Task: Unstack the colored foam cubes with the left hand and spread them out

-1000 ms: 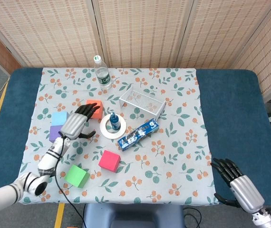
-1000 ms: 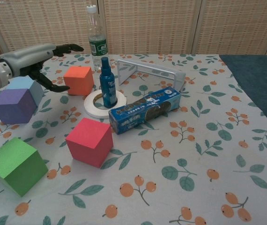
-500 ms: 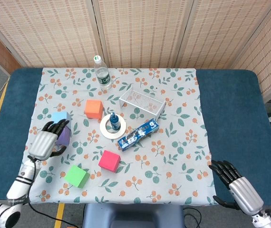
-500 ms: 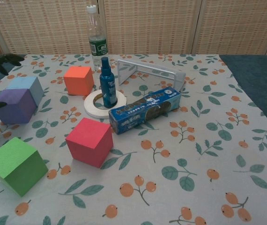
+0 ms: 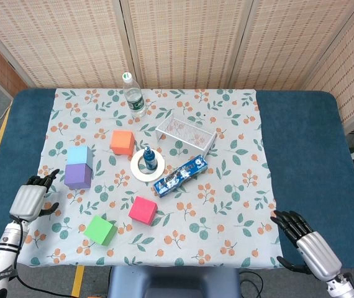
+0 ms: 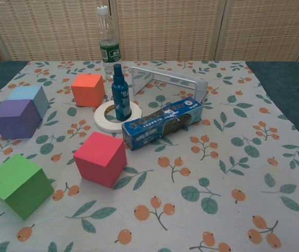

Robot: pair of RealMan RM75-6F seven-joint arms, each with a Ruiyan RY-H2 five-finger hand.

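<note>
Several foam cubes lie apart on the floral cloth, none stacked: orange (image 5: 122, 142) (image 6: 88, 90), light blue (image 5: 77, 155) (image 6: 30, 97) touching purple (image 5: 77, 176) (image 6: 16, 118), pink (image 5: 143, 210) (image 6: 100, 158) and green (image 5: 100, 230) (image 6: 17, 185). My left hand (image 5: 29, 198) hovers at the cloth's left edge, left of the purple cube, fingers apart and holding nothing. My right hand (image 5: 306, 249) hangs at the front right corner, fingers apart, empty. Neither hand shows in the chest view.
A water bottle (image 5: 132, 97) stands at the back. A white wire basket (image 5: 186, 134), a tape ring (image 5: 147, 166) with a blue spray bottle (image 5: 149, 159) in it, and a blue biscuit pack (image 5: 181, 176) fill the middle.
My left hand has drawn back from beside the orange cube, past the purple cube, to the cloth's left edge. It has left the chest view. The cubes have not moved.
</note>
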